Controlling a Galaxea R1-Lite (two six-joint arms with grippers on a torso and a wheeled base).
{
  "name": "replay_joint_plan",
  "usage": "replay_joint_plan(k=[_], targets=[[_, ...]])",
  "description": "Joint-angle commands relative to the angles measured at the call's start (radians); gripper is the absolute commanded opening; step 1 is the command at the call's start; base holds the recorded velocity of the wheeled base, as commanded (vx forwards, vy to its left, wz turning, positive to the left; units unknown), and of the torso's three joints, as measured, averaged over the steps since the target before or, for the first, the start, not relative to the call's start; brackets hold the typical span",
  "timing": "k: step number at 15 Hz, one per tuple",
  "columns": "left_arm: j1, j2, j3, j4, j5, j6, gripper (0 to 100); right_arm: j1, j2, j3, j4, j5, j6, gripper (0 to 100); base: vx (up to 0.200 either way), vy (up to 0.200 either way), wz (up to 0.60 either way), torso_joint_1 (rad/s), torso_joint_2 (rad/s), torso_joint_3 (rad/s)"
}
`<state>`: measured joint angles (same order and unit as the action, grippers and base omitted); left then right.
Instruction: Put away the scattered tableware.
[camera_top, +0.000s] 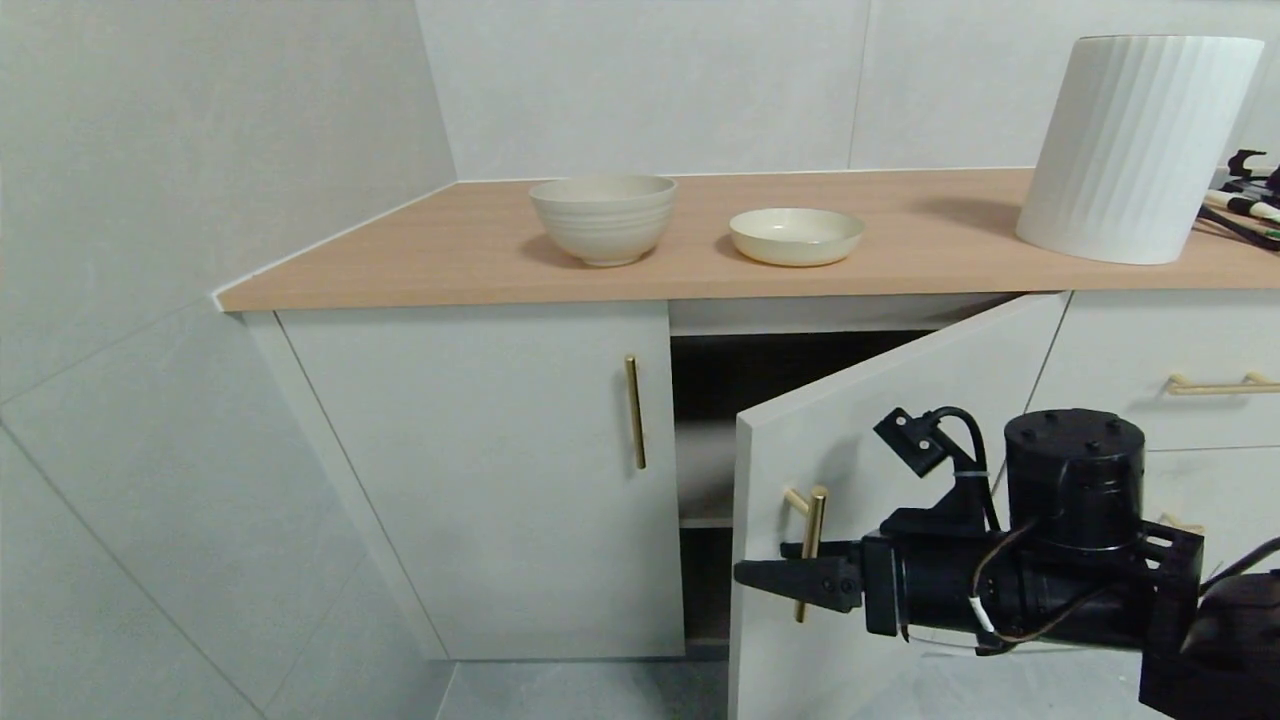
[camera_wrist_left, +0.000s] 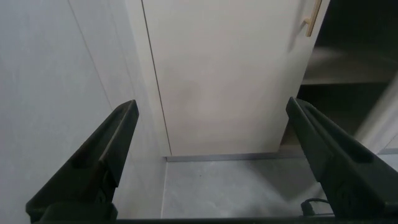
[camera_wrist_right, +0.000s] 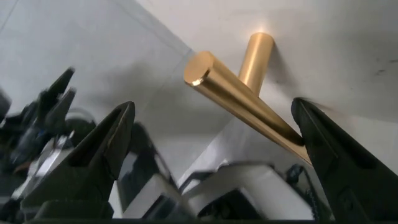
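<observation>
Head view: a deep bowl and a shallow dish stand apart on the wooden tabletop, with a ribbed white container farther right. Below, the right cupboard door stands ajar and the left door is closed.

Right end effector: level with the open door's gold handle. The right wrist view shows its jaws spread wide, the handle between them and unclamped.

Left end effector: the left wrist view shows its jaws wide and holding nothing, low before the closed door and the floor.
</observation>
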<state>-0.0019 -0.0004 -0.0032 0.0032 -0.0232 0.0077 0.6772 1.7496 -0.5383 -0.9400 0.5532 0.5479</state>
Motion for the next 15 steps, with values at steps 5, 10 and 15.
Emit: replay_joint_plan(k=[5, 10, 15], targets=[[0.000, 0.000, 0.002, 0.000, 0.000, 0.000, 100, 0.007, -0.048, 0.027, -0.002, 0.011, 0.001, 100, 0.000, 0.000, 0.00, 0.000, 0.00, 0.000], [-0.009, 0.048, -0.123, 0.024, -0.069, 0.028, 100, 0.008, -0.050, 0.027, -0.003, 0.010, 0.001, 100, 0.000, 0.000, 0.00, 0.000, 0.00, 0.000], [-0.016, 0.622, -0.526, 0.087, -0.327, 0.028, 100, 0.022, -0.047, 0.027, -0.003, 0.010, 0.001, 100, 0.000, 0.000, 0.00, 0.000, 0.00, 0.000]])
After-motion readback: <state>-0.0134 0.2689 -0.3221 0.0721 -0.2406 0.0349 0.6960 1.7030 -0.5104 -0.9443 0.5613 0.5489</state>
